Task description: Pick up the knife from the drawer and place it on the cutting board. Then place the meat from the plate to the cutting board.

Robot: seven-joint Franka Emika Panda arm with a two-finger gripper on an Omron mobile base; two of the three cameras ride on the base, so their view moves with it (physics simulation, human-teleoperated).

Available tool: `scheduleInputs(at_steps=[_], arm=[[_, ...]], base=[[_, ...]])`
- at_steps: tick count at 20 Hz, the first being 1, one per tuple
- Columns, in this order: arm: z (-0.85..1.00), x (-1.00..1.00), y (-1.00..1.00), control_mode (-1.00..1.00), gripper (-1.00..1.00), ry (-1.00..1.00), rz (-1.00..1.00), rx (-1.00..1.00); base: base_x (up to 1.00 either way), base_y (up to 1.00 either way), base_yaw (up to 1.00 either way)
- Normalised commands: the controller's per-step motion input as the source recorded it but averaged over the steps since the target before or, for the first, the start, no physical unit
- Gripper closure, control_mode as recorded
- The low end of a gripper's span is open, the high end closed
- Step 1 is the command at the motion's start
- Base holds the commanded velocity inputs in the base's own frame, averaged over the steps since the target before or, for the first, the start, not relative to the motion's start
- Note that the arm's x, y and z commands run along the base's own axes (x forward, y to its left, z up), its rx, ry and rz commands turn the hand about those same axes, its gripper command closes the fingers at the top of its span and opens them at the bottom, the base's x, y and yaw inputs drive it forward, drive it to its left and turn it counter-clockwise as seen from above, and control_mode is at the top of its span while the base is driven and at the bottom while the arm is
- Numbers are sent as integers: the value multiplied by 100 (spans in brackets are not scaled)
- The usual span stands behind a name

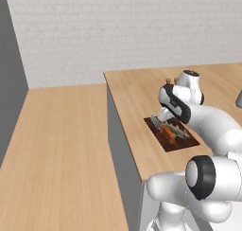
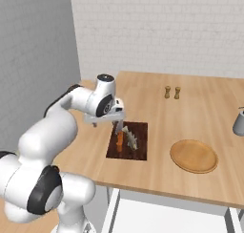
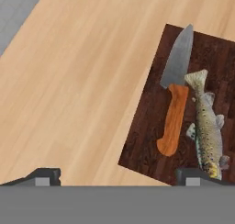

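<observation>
Lying side by side on the cutting board (image 3: 151, 126), knife (image 3: 176, 99) and meat (image 3: 207, 126) rest beneath the hand (image 3: 117, 175), fingers wide apart.

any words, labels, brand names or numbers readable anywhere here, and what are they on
None: no readable text anywhere.
knife: plain grey blade and orange handle, no brand mark.
cutting board: wood grain only.
meat: speckled pattern, no label.
plate: blank.
Two small shakers and grey pot: too small to show any marking.
</observation>
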Motion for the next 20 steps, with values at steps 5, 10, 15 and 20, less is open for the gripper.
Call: scheduleInputs(at_steps=[5, 10, 15, 20], arm=[[28, -55, 21, -100, -100, -9, 0, 2], [24, -52, 34, -100, -100, -1, 0, 0], [16, -53, 28, -100, -100, -7, 0, 0], [22, -42, 43, -100, -100, -10, 4, 0]], base=[[0, 0, 0], [0, 0, 0], [0, 0, 0], [0, 0, 0]])
